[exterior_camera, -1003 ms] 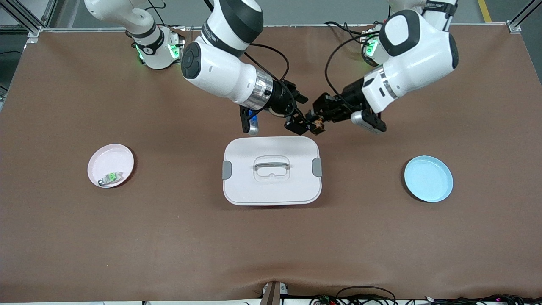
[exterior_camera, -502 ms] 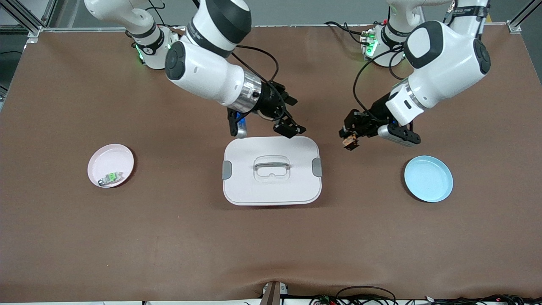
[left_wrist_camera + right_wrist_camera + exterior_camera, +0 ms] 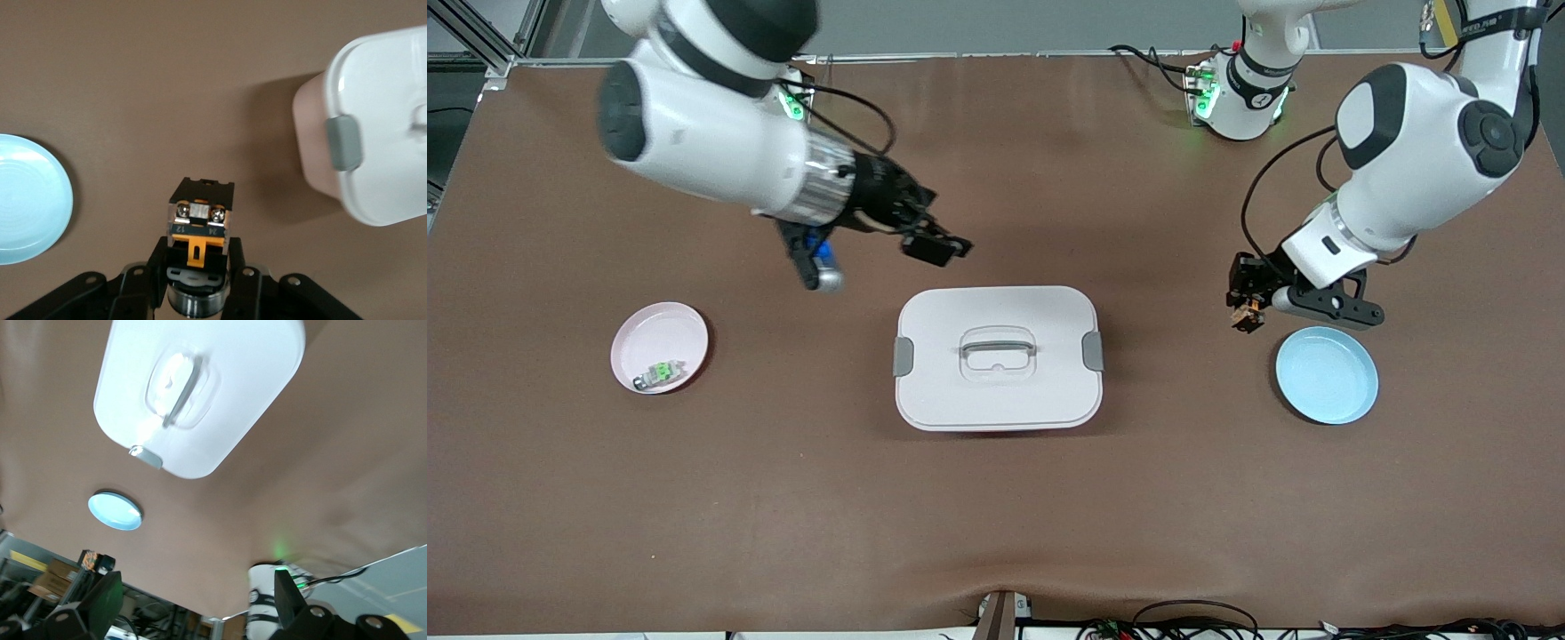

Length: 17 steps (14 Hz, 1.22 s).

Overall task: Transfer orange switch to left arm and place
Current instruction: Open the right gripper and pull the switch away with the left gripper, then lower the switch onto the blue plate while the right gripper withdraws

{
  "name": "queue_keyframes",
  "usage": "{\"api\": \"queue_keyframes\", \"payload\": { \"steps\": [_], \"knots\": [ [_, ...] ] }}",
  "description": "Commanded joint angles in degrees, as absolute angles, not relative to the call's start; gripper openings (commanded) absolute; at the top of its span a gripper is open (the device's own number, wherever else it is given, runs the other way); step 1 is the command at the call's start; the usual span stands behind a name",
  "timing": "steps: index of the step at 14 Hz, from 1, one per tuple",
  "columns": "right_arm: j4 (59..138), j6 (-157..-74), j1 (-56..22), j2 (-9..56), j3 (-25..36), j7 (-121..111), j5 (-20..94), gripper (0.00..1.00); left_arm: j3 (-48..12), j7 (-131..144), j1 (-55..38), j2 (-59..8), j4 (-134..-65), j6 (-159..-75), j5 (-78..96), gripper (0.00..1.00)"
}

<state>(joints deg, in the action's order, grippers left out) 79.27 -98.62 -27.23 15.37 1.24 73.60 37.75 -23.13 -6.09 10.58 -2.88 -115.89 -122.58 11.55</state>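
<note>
Handover done: the left gripper (image 3: 1246, 316), clenched on the switch (image 3: 1244, 317), has swung away from the box (image 3: 997, 357) to beside the blue plate (image 3: 1327, 375), probably about to place it; the right gripper (image 3: 935, 248), released, has retreated.

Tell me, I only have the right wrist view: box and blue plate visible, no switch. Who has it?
Observer: The left pincer is shut on the switch, in the air near the blue plate.
Operator: Has it cleared the box?
Observer: Yes, the front view shows it over bare table between the box and that plate.
Operator: And my arm's pincer?
Observer: The right pincer is open and empty, over the table near the box's corner toward the right arm's end.
</note>
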Motion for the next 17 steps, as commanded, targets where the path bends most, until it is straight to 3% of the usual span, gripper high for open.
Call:
{"api": "queue_keyframes", "payload": {
  "steps": [1,9,17],
  "knots": [
    [83.5,-94.8,-22.8,11.2,0.3,64.6,35.5,1.00,-23.5,-13.3,14.7,-6.8,-114.0,-121.6,6.7,0.00],
    [99.7,-93.9,-13.6,-0.3,0.3,31.6,20.4,1.00,-23.4,-39.9,24.1,-15.5,-113.9,-125.3,-6.9,0.00],
    [102.7,-94.1,-4.2,-2.6,0.3,9.3,10.6,1.00,-22.7,-64.0,27.8,-24.9,-113.9,-136.5,-11.3,0.00]
  ]
}}
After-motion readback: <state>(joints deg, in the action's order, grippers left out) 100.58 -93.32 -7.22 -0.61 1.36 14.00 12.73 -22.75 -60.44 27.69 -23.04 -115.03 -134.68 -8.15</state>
